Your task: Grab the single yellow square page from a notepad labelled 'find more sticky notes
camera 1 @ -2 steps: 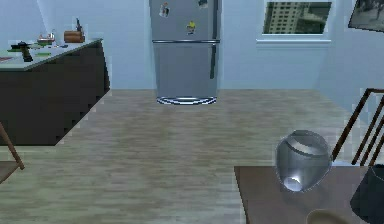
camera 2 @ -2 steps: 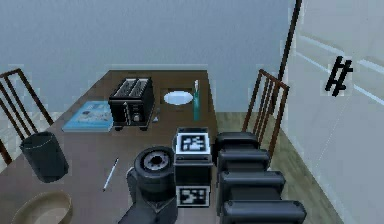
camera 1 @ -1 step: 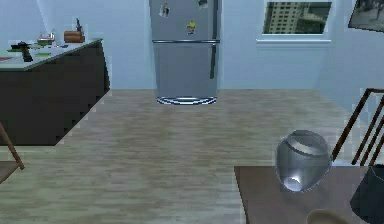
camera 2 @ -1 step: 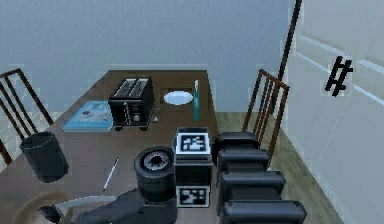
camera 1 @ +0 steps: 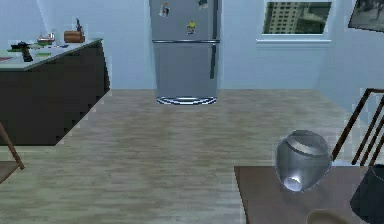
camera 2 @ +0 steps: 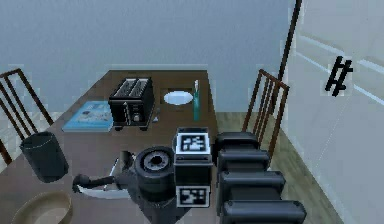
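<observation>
1 toaster [camera 2: 130, 100], 1 blue book [camera 2: 92, 117], 1 plate [camera 2: 178, 98] on tbl [camera 2: 175, 128], pincer [camera 2: 95, 181] load can't tell

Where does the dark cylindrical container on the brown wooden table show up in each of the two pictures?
Forward view: the dark cylindrical container stands at the bottom right edge, cut off by the frame, right of a grey rounded glass vase.
Arm side view: the container stands at the left, below a blue book.
Shared landmark: the brown wooden table that it stands on.
</observation>
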Available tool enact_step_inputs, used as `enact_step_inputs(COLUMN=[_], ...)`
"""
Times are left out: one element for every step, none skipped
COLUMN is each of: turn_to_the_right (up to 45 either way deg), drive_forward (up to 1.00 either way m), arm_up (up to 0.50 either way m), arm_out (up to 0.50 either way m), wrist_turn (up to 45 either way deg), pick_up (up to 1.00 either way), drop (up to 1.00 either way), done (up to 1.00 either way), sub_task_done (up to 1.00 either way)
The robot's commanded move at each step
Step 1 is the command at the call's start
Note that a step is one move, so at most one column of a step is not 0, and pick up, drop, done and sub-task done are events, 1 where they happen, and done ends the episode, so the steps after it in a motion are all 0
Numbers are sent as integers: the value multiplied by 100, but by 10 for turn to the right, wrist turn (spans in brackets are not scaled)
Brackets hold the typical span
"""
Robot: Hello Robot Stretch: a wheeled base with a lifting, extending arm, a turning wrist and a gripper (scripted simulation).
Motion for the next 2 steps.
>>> enact_step_inputs(turn_to_the_right=[0,0], drive_forward=[0,0], arm_up=[0,-30], arm_out=[0,0], wrist_turn=[360,0], pick_up=[0,0], drop=[0,0], done=[0,0], sub_task_done=[0,0])
